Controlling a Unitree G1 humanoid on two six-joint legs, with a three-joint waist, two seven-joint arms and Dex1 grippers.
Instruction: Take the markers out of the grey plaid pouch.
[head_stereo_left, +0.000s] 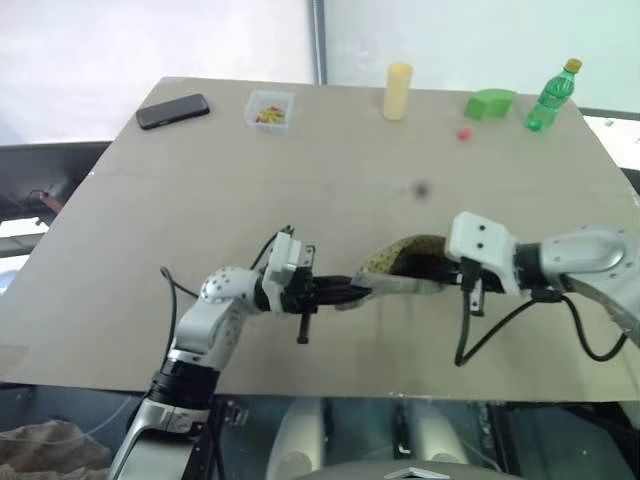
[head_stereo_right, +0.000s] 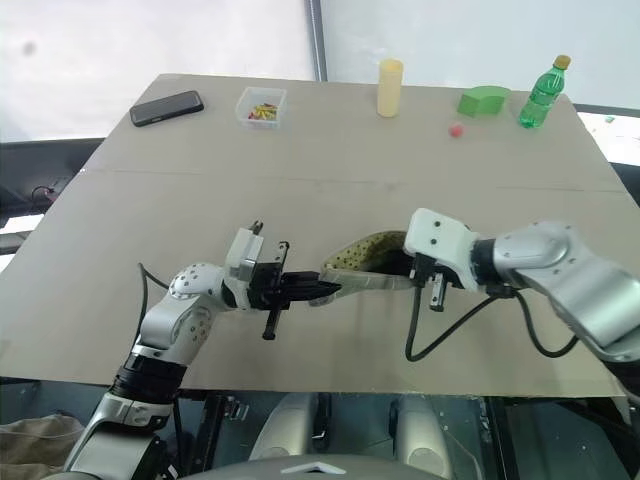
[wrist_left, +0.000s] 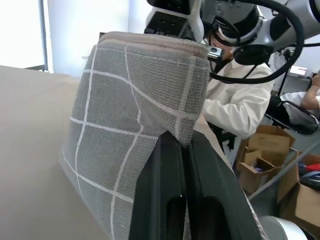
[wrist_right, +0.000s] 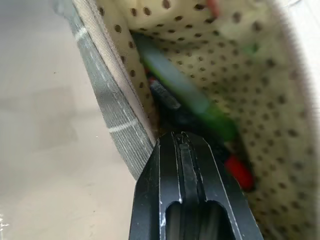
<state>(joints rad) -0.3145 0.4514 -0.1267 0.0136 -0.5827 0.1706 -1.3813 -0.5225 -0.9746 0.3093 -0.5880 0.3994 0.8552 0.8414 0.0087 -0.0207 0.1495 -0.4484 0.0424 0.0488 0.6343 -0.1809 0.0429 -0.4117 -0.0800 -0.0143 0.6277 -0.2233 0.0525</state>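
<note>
Fingers of the left gripper (head_stereo_left: 345, 293) pinched the grey plaid pouch (head_stereo_left: 400, 270) above the table (head_stereo_left: 300, 180), while the closed right gripper (wrist_right: 186, 142) probed among its markers (wrist_right: 192, 97), risking tugging fabric free.

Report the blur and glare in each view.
Right wrist view: green marker and red marker inside the grey plaid pouch are soft, right gripper sharp. Left wrist view: the pouch weave is crisp, bright window behind it washed out. Head views: blown-out backdrop, dark smudge over the table.
</note>
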